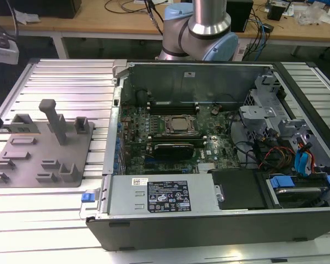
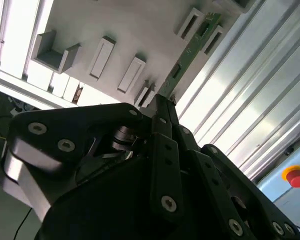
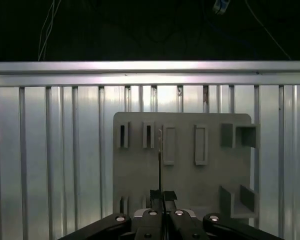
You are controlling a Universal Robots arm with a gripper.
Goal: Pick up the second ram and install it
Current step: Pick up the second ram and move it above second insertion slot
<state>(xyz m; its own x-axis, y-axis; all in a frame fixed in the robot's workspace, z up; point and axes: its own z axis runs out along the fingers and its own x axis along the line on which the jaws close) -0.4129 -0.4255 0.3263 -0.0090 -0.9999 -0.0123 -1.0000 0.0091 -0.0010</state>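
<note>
The second ram (image 2: pixel 190 47) is a thin green stick that juts out from my gripper (image 2: pixel 162 100), whose black fingers are shut on one end of it. In the first wrist view the second ram (image 3: pixel 160 155) shows edge-on as a thin dark line rising from my gripper (image 3: pixel 162 194). It hangs above the grey fixture plate (image 3: pixel 185 180) with its rectangular holders. In the exterior view the plate (image 1: pixel 27 159) lies on the left. The open computer case (image 1: pixel 209 220) sits on the right, with long black slots (image 1: pixel 173 104) beside the processor (image 1: pixel 179 125).
The ribbed aluminium table (image 3: pixel 50 150) runs under the plate and the case. A tall grey post (image 1: pixel 55 118) stands on the plate. The arm's base (image 1: pixel 209 25) rises behind the case. A red button (image 2: pixel 295 176) sits beyond the table's edge. Cables and blue-tabbed drive bays (image 1: pixel 300 165) fill the case's right side.
</note>
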